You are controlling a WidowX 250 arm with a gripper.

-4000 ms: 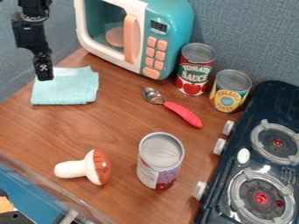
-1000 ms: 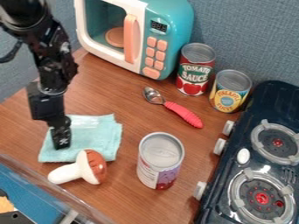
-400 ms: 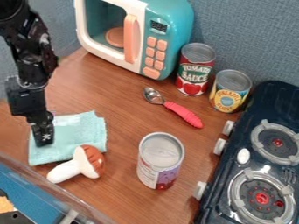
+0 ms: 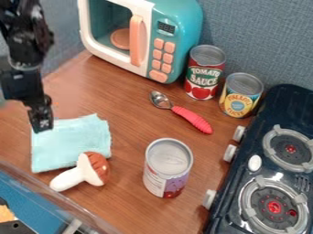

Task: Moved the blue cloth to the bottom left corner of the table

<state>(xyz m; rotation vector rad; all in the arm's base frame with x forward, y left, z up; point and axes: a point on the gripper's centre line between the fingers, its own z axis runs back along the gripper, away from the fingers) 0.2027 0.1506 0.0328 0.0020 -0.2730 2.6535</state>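
The gripper [image 4: 41, 126] hangs at the left, over the upper left corner of the light blue cloth. Its fingers are seen edge-on from this side. The blue cloth [image 4: 72, 142] lies flat on the wooden table [image 4: 131, 137], toward the left near the front edge. Its lower right side meets the toy mushroom [image 4: 83, 172], which lies tilted with its brown cap to the right.
An unlabelled-top can [image 4: 166, 168] stands right of the mushroom. A spoon with a red handle [image 4: 192, 119] lies mid-table. Behind are a toy microwave [image 4: 171, 27], a tomato can [image 4: 203, 75] and a yellow can [image 4: 240, 98]; a toy stove [image 4: 269, 178] is at right.
From the upper left, the cloth came down toward the front, then slid left with the gripper. The mushroom shifted and turned slightly. Most recently the gripper rose from the cloth, which stayed put.
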